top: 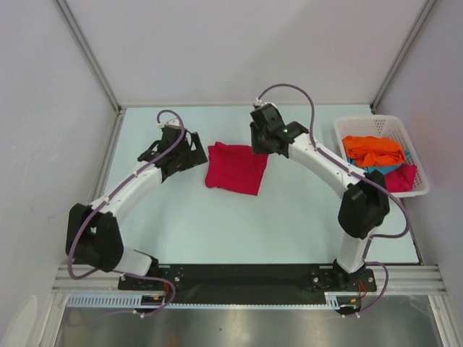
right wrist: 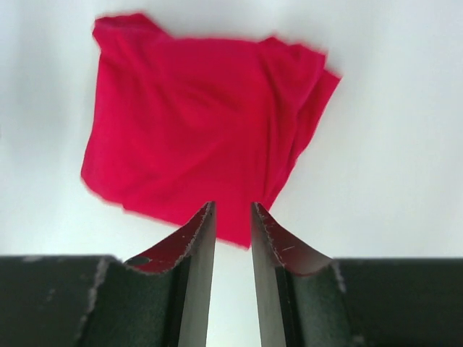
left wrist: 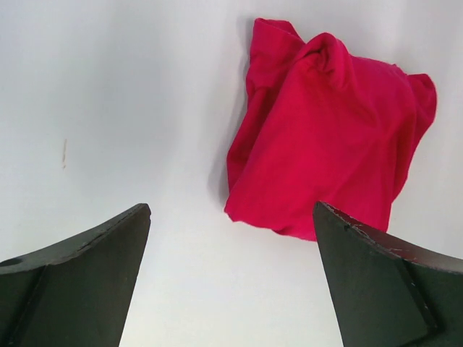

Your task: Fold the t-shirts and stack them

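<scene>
Where the table (top: 289, 217) lies btwn the two arms, the crimson t-shirt (top: 235, 168) sits folded to a rumpled, roughly square pad w/ creased edges. Left gripper (left wrist: 231, 210) fingers wide apart; right gripper (right wrist: 233, 206) fingers narrowly apart, holding nothing.

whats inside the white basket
An orange shirt on top, a teal shirt peeking out beneath it and a crimson shirt at the near end. The basket floor under them is hidden.
</scene>
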Motion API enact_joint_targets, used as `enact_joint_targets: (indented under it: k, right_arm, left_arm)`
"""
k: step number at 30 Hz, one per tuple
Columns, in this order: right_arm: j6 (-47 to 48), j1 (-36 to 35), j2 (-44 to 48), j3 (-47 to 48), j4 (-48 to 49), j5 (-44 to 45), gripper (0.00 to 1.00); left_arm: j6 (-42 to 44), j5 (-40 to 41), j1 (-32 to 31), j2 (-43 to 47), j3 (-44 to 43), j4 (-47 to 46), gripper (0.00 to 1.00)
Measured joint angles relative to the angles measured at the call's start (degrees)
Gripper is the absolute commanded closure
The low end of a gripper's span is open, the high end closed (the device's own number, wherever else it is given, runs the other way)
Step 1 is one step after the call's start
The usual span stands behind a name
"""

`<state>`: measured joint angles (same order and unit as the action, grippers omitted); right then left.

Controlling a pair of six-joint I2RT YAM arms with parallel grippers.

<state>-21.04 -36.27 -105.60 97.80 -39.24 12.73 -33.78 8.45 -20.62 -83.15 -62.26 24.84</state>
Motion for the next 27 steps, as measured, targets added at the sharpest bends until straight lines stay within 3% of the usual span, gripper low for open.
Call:
enact_joint_targets:
  k: [8, 16, 22, 27]
  right_arm:
    - [-6.8, 1.5, 4.9, -20.5, 6.3, -9.4, 0.70]
    - [-9.7, -1.4, 12.9, -29.7, 9.2, -11.9, 0.69]
    - [-11.5, -1.3, 19.1, -35.6, 11.4, -12.1, 0.69]
    - [-12.5, -1.3, 21.6, -39.8, 12.2, -12.2, 0.69]
  left_arm:
    - [0.4, 0.0, 1.7, 7.6, 5.4, 0.5, 0.00]
    - [2.0, -1.2, 4.4, 7.5, 7.0, 2.5, 0.00]
    - [4.1, -5.1, 6.6, 0.5, 3.3, 3.8, 0.00]
    - [4.1, -6.1, 6.8, 1.8, 3.8, 5.3, 0.00]
